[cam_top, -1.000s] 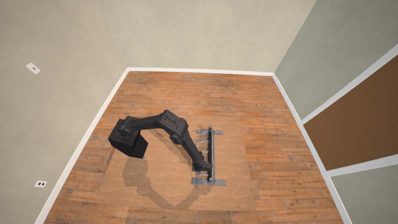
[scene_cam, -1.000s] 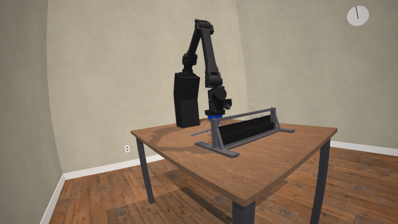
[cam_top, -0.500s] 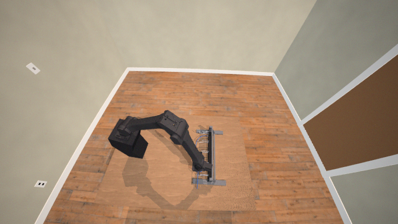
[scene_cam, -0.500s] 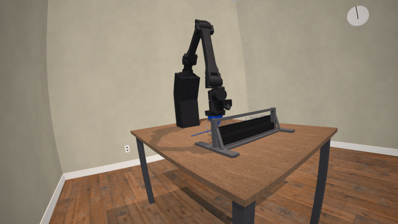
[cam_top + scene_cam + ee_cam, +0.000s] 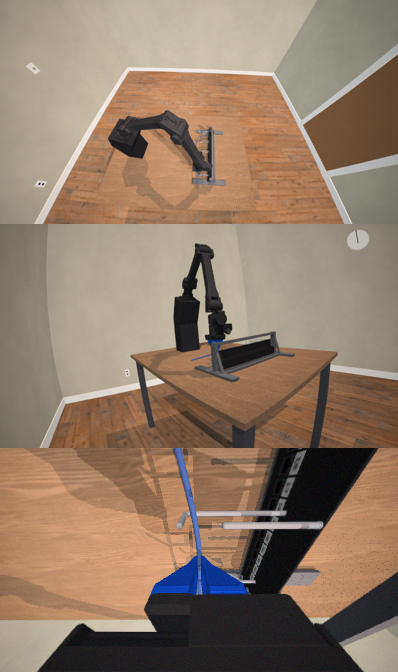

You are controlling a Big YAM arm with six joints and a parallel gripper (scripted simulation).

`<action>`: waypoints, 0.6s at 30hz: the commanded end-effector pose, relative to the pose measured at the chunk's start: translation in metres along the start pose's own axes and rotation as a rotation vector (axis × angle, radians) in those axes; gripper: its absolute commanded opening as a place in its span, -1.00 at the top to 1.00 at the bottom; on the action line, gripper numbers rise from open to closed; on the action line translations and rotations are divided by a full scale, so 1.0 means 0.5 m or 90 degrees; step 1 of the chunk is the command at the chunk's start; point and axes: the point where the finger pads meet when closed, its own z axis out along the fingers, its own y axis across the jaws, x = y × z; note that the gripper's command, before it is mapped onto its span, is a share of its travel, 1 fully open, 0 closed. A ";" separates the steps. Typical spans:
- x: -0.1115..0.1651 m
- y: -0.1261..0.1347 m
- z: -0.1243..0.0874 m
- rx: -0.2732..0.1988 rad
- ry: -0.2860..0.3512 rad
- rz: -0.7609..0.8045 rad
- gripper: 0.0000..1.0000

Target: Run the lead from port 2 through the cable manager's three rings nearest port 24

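The grey rack (image 5: pixel 212 155) with its black patch panel (image 5: pixel 295 513) stands on the table; it also shows in the exterior view (image 5: pixel 242 353). My gripper (image 5: pixel 199 560) (image 5: pixel 199 168) (image 5: pixel 215 342) with blue fingers is shut on the blue lead (image 5: pixel 192 513), low in front of the rack's near end, at the height of the rack's top bar. The lead runs on from the fingers across the bent front tip of a white ring (image 5: pixel 230 514). I cannot tell whether it lies inside that ring. A second ring rod (image 5: pixel 272 525) lies beside it. The lead's free end (image 5: pixel 199 358) sticks out in the air above the table.
The rack's grey foot (image 5: pixel 208 182) lies just under the gripper, and the other foot (image 5: pixel 210 131) is at the far end. More rings (image 5: pixel 204 141) stick out along the rack's front. The arm's black base (image 5: pixel 128 140) stands at the table's left.
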 end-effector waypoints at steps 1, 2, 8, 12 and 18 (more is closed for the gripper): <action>-0.011 -0.053 -0.019 0.020 0.002 -0.005 1.00; -0.011 -0.049 -0.013 0.017 0.002 -0.004 1.00; -0.011 -0.067 -0.014 0.017 0.002 -0.004 1.00; -0.012 -0.080 -0.014 0.017 0.002 -0.004 1.00; -0.013 -0.086 -0.005 0.012 0.000 -0.003 1.00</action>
